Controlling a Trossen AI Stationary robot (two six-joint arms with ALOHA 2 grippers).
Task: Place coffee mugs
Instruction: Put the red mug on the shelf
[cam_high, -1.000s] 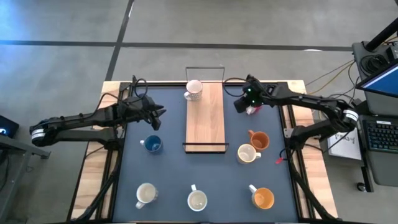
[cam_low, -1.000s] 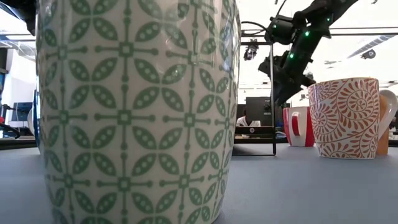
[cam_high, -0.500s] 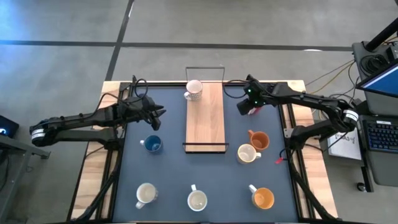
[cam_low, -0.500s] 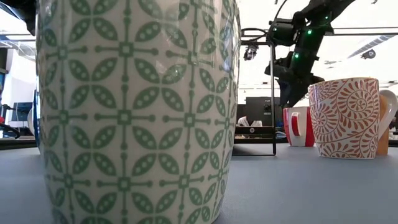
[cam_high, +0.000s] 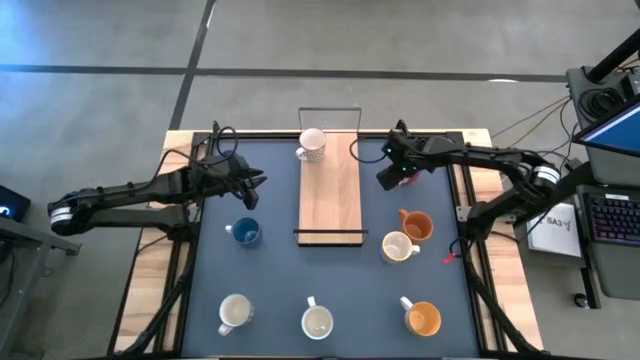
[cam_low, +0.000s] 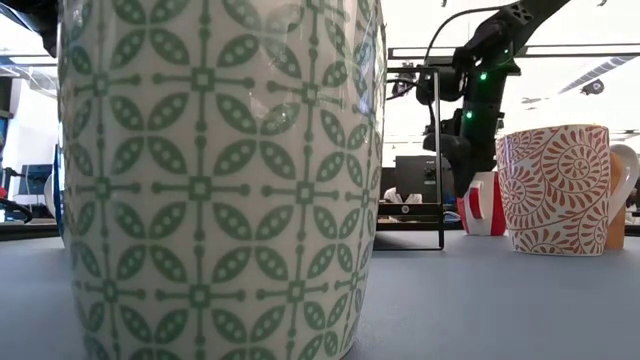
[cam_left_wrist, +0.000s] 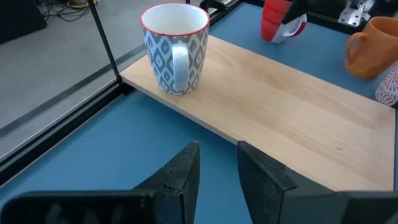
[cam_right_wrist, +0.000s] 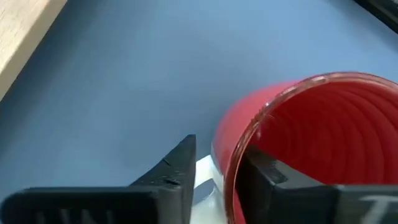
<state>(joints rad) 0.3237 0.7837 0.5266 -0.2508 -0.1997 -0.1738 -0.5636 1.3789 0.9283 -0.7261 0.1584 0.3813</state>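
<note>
- Over the last second our right gripper (cam_right_wrist: 214, 171) has come down onto the red mug (cam_right_wrist: 311, 143) and its jaws have narrowed to straddle the mug's rim: one finger sits inside the mug and the other outside, against the wall. We cannot tell whether the pinch is already firm.
- For the task we judge this to be the start of the second pick. One patterned white mug (cam_left_wrist: 176, 46) already stands at the far end of the wooden tray (cam_high: 330, 190), and the red mug sits on the tabletop (cam_high: 270, 290) just beside that tray, directly under our right gripper.
- Our left gripper (cam_left_wrist: 214, 163) has not moved. It hangs over the tabletop with its jaws a narrow gap apart and nothing between them, the tray's edge just ahead of it.
- Only the right wrist view shows the rim between the fingers. In the high view the gripper covers the red mug almost entirely.
- The low view shows the red mug's base (cam_low: 480, 205) meeting the tabletop, so it is not yet lifted.
- The high view alone lays out the remaining mugs: the blue mug (cam_high: 245, 232) sits close to the left gripper, one orange mug sits close to the right gripper, and the other orange mug and three pale ones stand farther off.
</note>
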